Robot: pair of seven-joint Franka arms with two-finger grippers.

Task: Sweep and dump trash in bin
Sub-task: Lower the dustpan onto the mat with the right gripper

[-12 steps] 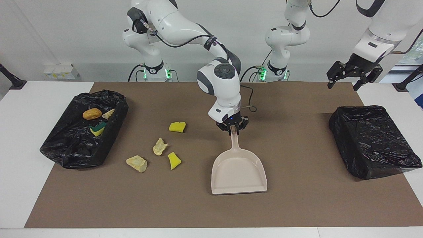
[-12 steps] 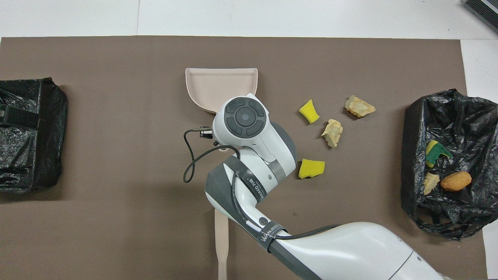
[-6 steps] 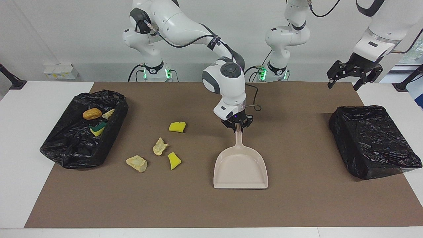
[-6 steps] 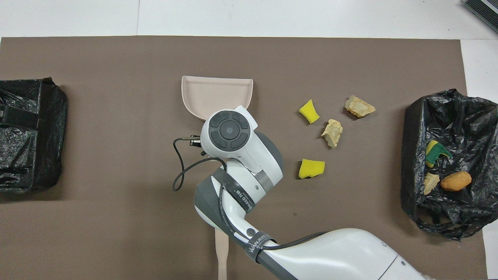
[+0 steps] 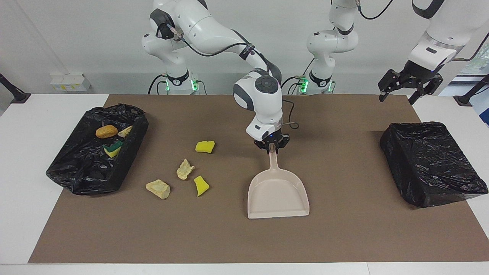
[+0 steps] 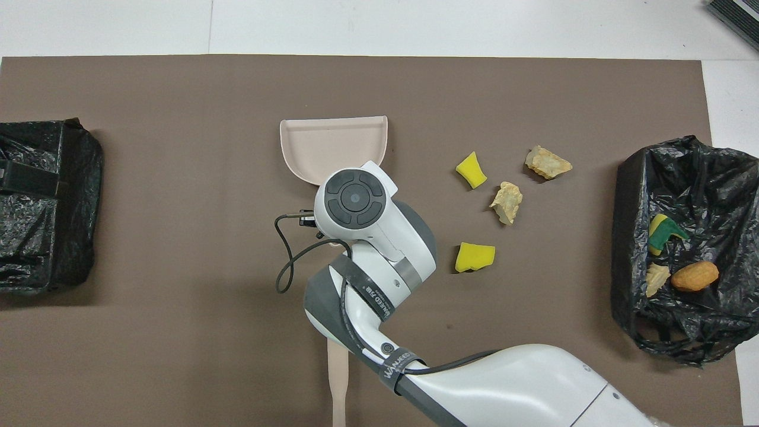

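Dustpan held at mid-table, four scraps loose on the mat

White walls backed a white table (image 5: 23, 160) covered by a broad brown mat (image 5: 344, 236). Two white arms stood at its robot end. The right arm bent down over the middle of the mat; the left arm waited, raised over the mat's corner at its own end.

Two bins lined with black bags sat at the ends of the mat. The open bin (image 5: 76, 172) at the right arm's end held three pieces of trash: an orange-brown lump (image 5: 106, 131), a pale chunk (image 5: 125, 131) just beside it, and a green-backed yellow sponge (image 5: 113, 149). The second bin (image 5: 429, 164), at the left arm's end, was draped in black plastic.

A beige dustpan (image 5: 277, 193) lay flat at mid-table, its handle pointing toward the robots and its wide mouth pointing away from them. The right gripper (image 5: 271, 147) was clamped tight on the handle's end. The left gripper (image 5: 408, 86) hung with its fingers spread wide, gripping nothing.

In the overhead view, a beige brush handle (image 6: 337, 385) showed under the right arm, near the robots.

Four more scraps of trash lay loose on the mat between the dustpan and the open bin: a yellow sponge block (image 5: 205, 146) nearest the robots, a pale crumbly chunk (image 5: 185, 169), a yellow sponge wedge (image 5: 201, 185), and a second pale chunk (image 5: 158, 188) closest to the bin.
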